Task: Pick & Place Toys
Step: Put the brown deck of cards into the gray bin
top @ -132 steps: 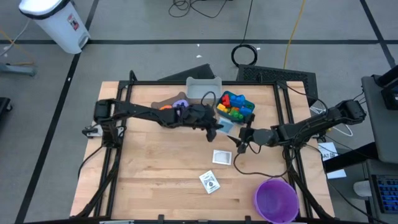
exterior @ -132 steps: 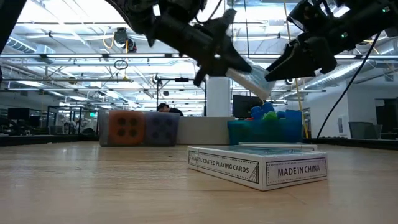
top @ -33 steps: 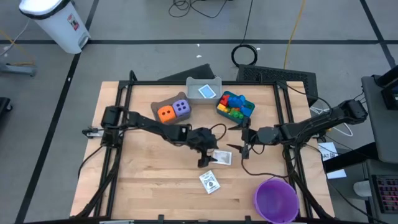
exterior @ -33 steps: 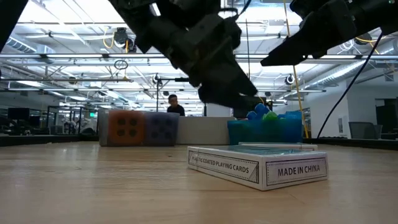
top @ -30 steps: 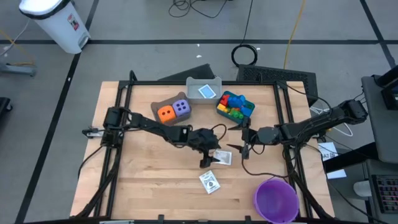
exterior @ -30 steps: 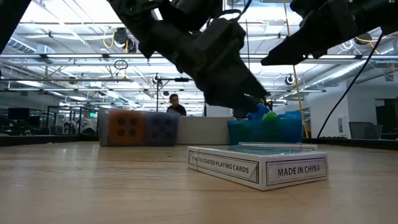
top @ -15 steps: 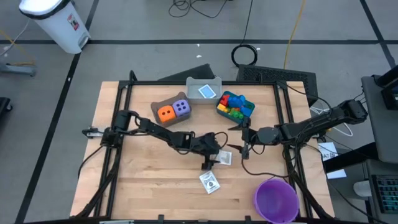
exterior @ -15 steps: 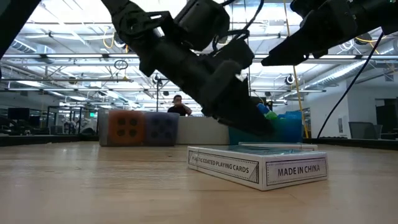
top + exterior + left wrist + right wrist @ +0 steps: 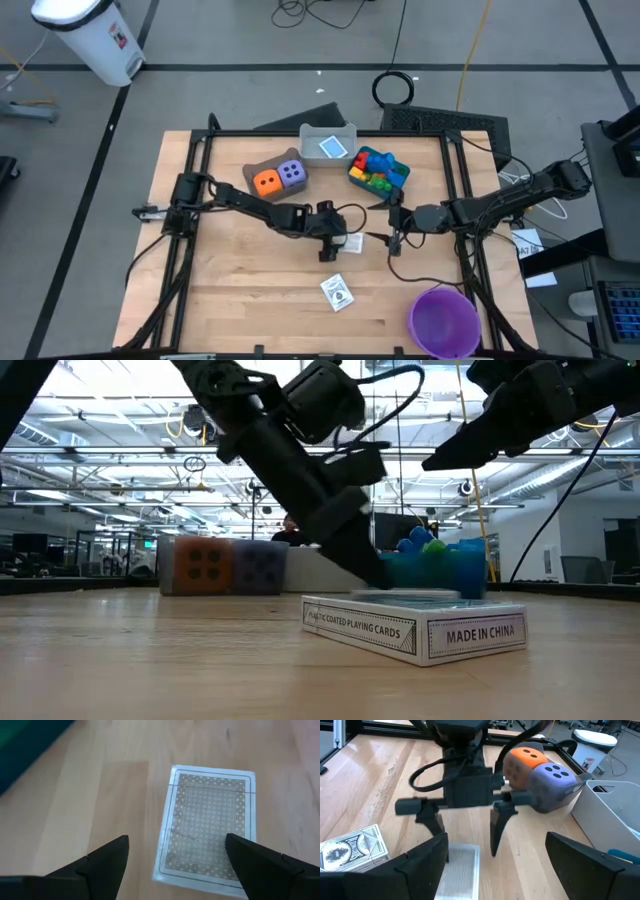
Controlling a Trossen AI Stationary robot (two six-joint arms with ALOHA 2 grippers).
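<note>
Left end effector lowered since earlier, fingers apart, straddling card pack; right end effector apart, nearby.

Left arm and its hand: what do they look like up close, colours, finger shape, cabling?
The left arm is matte black, jointed, with a loose black cable looping over its wrist. The left hand has a boxy black body, a crossbar and two flat, pointed black fingers. No markings visible.
</note>
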